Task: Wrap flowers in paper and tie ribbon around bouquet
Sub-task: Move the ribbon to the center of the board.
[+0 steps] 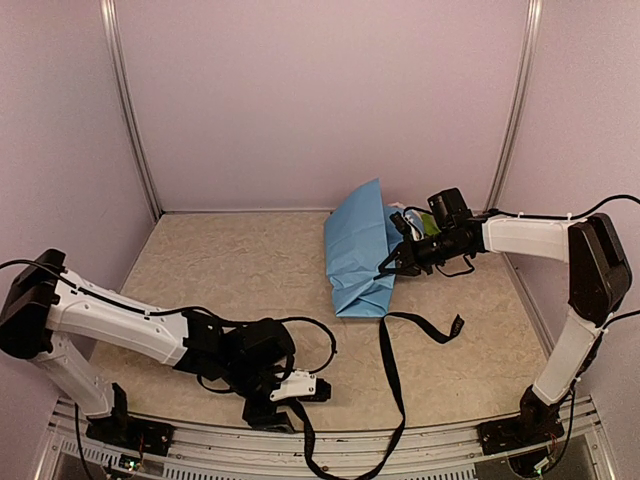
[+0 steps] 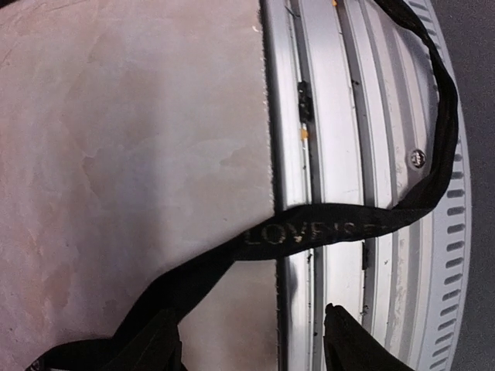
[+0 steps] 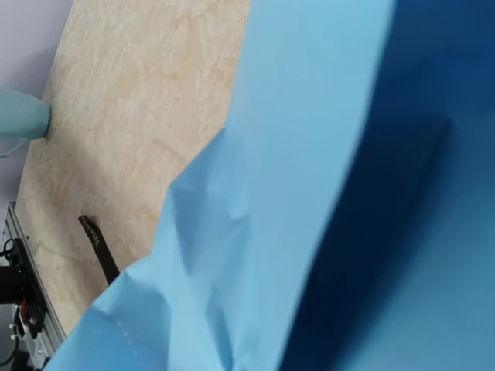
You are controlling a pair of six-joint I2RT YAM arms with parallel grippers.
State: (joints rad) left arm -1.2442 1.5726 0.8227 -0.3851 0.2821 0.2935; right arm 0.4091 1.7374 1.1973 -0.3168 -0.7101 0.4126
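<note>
Right hand clamped on the paper, its long axis running near-to-far; left hand parted.

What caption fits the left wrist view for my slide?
Open left gripper facing the black ribbon draped over the table's metal rail.

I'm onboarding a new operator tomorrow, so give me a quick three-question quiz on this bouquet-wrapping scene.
1. Fill in: the left gripper has its jaws ____ near the ribbon.
2. True or false: the ribbon is tied around the paper.
3. Which one pinches the paper's edge? A) left gripper B) right gripper C) neither
Key: 1 open; 2 false; 3 B.
</note>
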